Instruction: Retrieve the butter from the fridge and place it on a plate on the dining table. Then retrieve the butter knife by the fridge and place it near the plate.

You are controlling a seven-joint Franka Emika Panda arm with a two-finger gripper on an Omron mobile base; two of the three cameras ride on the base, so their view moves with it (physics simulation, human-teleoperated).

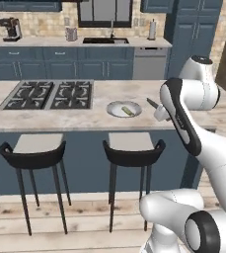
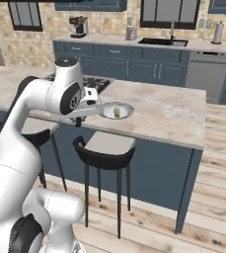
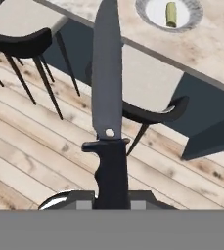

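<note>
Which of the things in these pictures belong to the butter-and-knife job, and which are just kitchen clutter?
Belong to the job:
butter, lying on the plate
butter knife, held in the shut hand
dining table, bearing the plate

Just lying about:
coffee machine
paper towel roll
three stools
cooktop
sink

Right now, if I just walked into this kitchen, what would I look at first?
Probably the big knife with its dark handle clamped in the robot's gripper, its blade sticking out over the wooden floor and a stool beside the island. Next, the butter, a little yellowish stick lying on the round plate on the dining table, just right of the black cooktop.
</note>
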